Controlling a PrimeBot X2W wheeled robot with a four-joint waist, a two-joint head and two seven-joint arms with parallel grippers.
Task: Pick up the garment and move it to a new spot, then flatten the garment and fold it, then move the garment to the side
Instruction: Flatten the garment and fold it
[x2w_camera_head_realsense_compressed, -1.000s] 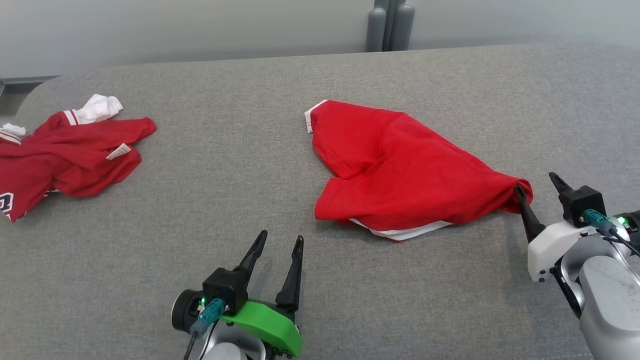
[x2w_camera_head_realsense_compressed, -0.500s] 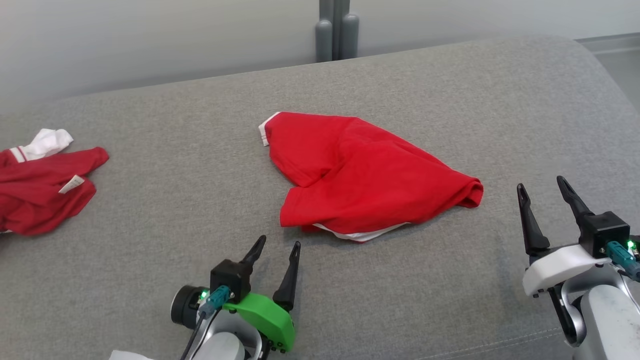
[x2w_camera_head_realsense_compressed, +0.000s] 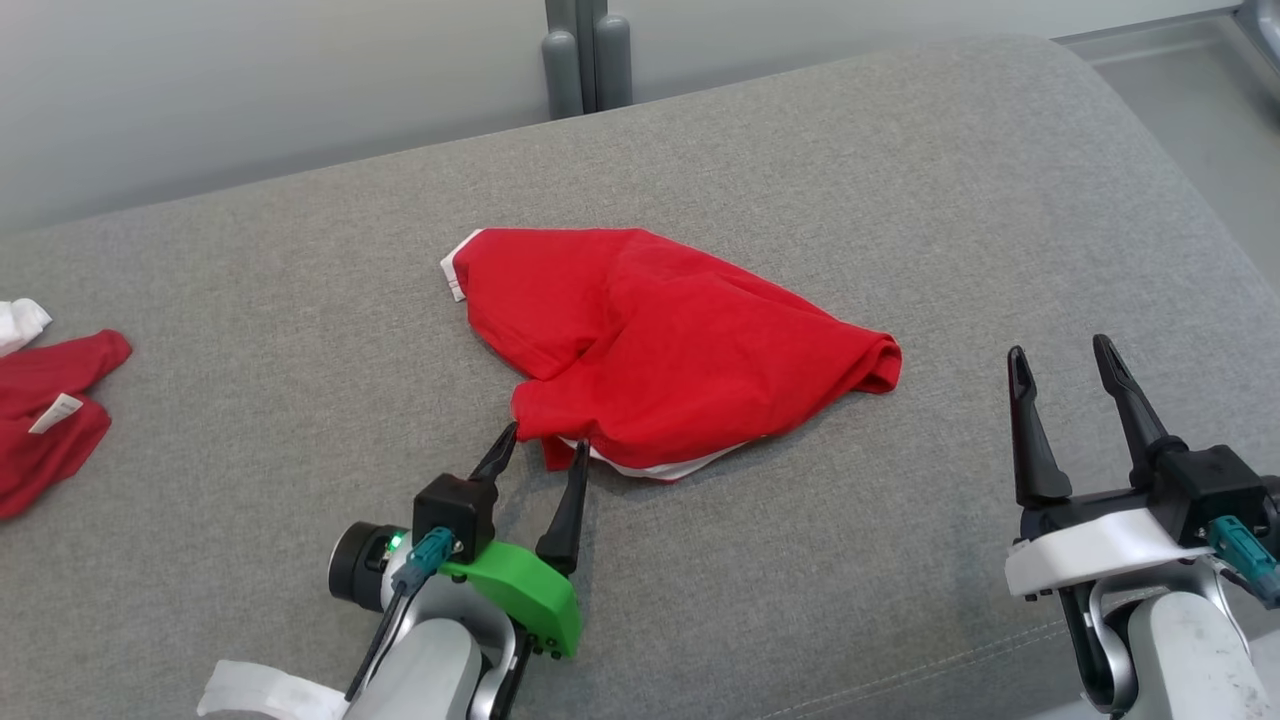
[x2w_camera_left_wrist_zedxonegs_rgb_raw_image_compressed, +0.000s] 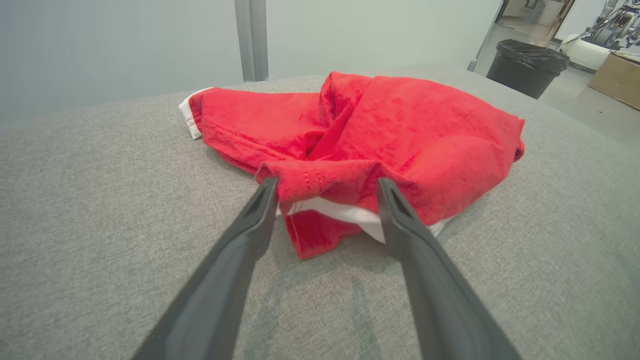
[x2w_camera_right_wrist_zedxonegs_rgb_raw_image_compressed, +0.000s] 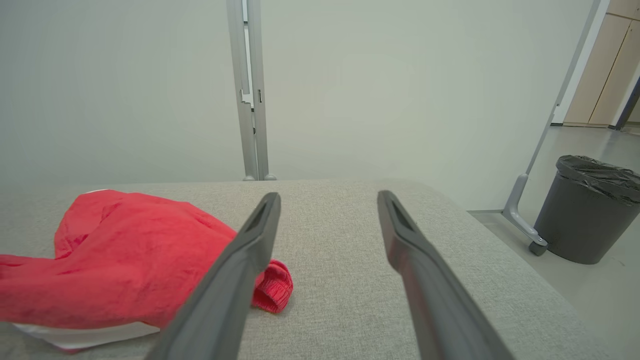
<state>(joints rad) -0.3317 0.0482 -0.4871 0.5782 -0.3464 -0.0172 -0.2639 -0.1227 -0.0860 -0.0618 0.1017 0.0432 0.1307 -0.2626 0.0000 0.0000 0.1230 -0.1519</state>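
Overhead, the garment (x2w_camera_head_realsense_compressed: 650, 350) is seen crumpled on the grey surface (x2w_camera_head_realsense_compressed: 900, 150), neither flattened nor folded. From the left wrist, its near hem is framed, not pinched, by the spread fingers of the left gripper (x2w_camera_left_wrist_zedxonegs_rgb_raw_image_compressed: 327, 185). From the right wrist, the right gripper (x2w_camera_right_wrist_zedxonegs_rgb_raw_image_compressed: 327, 197) is held spread near its corner.

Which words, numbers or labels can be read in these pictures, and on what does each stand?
None can be read.
The red garment shows plain cloth with white trim, no print.
The small white tag on the other red garment at the left edge is too small to read.
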